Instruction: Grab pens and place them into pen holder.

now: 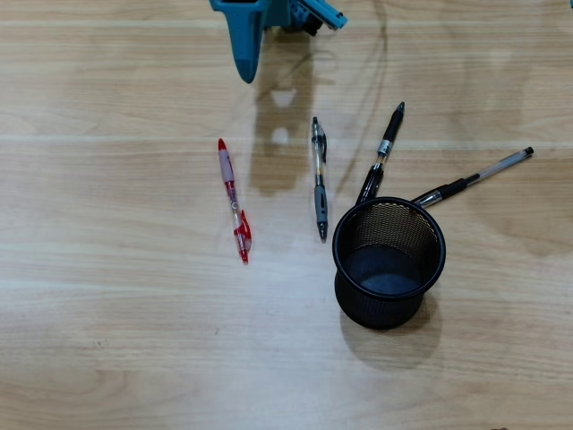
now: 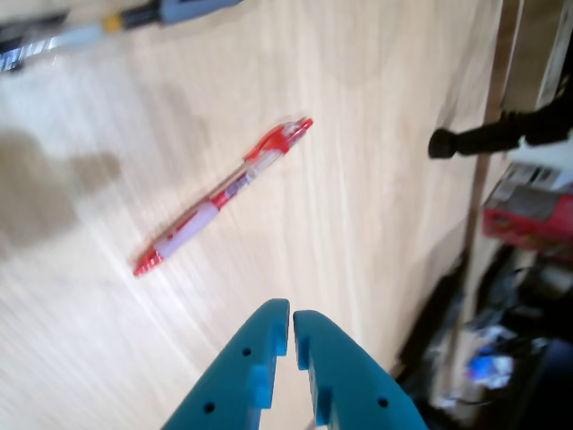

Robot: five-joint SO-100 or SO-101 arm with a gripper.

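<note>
Our end effector (image 2: 292,321) hangs closed and empty short of the red pen (image 2: 221,193); reaching it unopened, we would knock it across the worktop (image 1: 107,340).

Teal gripper (image 2: 292,322); red-and-clear pen (image 1: 235,200); grey-and-clear pen (image 1: 319,177); black pen (image 1: 383,152); clear stick pen (image 1: 479,175), black tip; black mesh holder (image 1: 389,262); light woodgrain table (image 1: 107,296).

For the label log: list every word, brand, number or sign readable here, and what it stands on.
Readable text: none.
Red pen: any barrel print is too blurred to read.
Grey pen, black pen, clear stick pen: too small to tell.
Pen holder: no label shows.
Red box beyond the table edge: markings blurred.
</note>
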